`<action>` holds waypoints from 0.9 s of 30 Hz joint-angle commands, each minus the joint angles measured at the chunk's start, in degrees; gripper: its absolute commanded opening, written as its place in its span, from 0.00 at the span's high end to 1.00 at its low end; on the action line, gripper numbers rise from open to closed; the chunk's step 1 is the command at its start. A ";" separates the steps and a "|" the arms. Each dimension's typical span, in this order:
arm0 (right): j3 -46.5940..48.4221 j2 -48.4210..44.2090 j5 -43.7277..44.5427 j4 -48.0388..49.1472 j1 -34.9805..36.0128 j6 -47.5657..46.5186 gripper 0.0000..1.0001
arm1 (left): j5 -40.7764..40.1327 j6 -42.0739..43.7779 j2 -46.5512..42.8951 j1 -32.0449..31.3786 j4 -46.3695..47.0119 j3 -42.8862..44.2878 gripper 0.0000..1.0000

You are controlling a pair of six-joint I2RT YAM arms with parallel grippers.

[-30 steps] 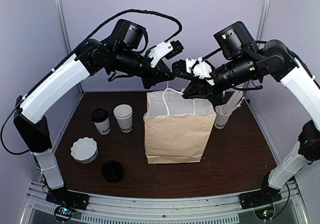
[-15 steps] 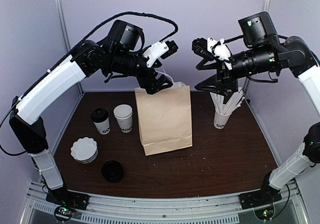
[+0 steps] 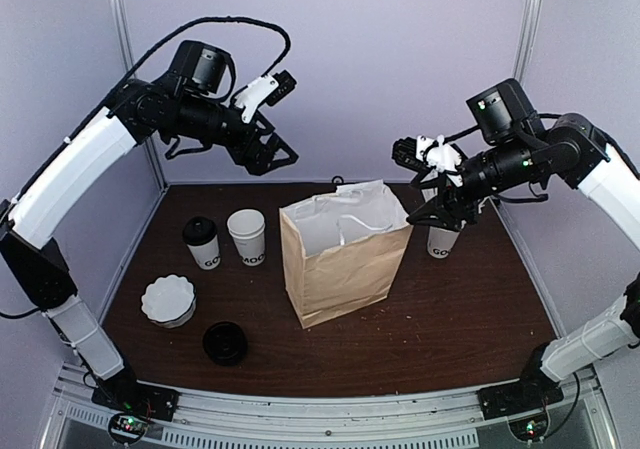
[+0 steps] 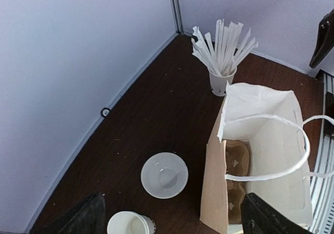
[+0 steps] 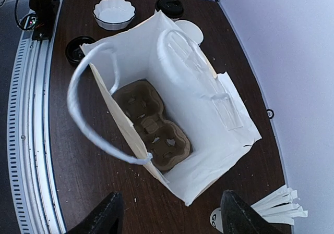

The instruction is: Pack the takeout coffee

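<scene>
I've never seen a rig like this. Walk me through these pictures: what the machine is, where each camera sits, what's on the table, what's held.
This is a pair of robot arms bolted at the near edge of a table. The wide picture comes from a fixed camera above and behind them, with the left arm on the left and the right arm on the right. The other two come from cameras on the wrists, looking down past each arm's jaws. On the table stand an open paper bag with a cup tray inside, the lidded coffee, a lidless cup, a cup of sticks, a bowl and a loose black lid. Both sets of jaws are open and hold nothing.
</scene>
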 commanded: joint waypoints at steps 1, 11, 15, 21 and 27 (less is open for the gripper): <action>-2.22 -1.14 -5.38 2.92 -0.50 0.25 0.33 | 11.35 -3.24 4.20 -0.34 -2.23 -0.12 0.03; 1.34 3.58 -10.10 1.71 -0.14 -0.43 0.32 | 14.71 -0.89 1.86 -1.45 1.53 -6.91 0.02; 0.70 3.51 -10.28 1.54 -0.14 -0.39 0.32 | 2.63 -0.65 5.24 -1.45 1.54 -3.99 0.03; -1.18 2.16 -8.54 1.98 -0.14 -0.69 0.33 | 7.81 0.80 10.13 -1.45 0.40 0.01 0.04; -4.18 -1.13 -5.52 2.05 -1.11 -2.01 0.33 | 7.27 0.83 15.56 -1.37 -3.25 5.98 0.20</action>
